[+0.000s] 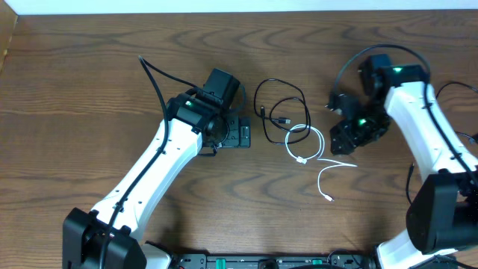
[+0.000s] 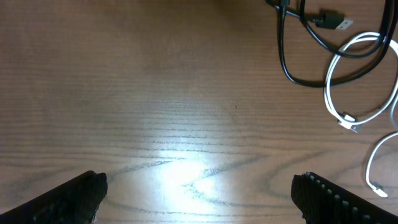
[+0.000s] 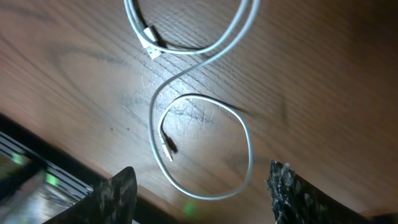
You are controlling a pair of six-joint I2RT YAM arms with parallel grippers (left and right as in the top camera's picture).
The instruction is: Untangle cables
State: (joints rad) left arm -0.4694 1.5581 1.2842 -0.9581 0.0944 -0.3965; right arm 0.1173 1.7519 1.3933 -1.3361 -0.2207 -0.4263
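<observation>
Overhead view: thin black flexible cable (image 1: 282, 119) coiled mid-table on the brown wood-grain table (image 1: 89, 90); thin white flexible cable (image 1: 320, 143) overlapping its lower loop, tail curling toward the near edge.
Left gripper (image 2: 199, 190): spread wide, empty, well above bare wood just left of the tangle; likely placed to take the black side.
Right gripper (image 3: 202, 183): fingers parted, nothing between them, above the white cable's end loop; probably lining up a pick there.
Containers: none in view.

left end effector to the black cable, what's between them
Only bare table between left end effector and black cable, in the left wrist view.
</observation>
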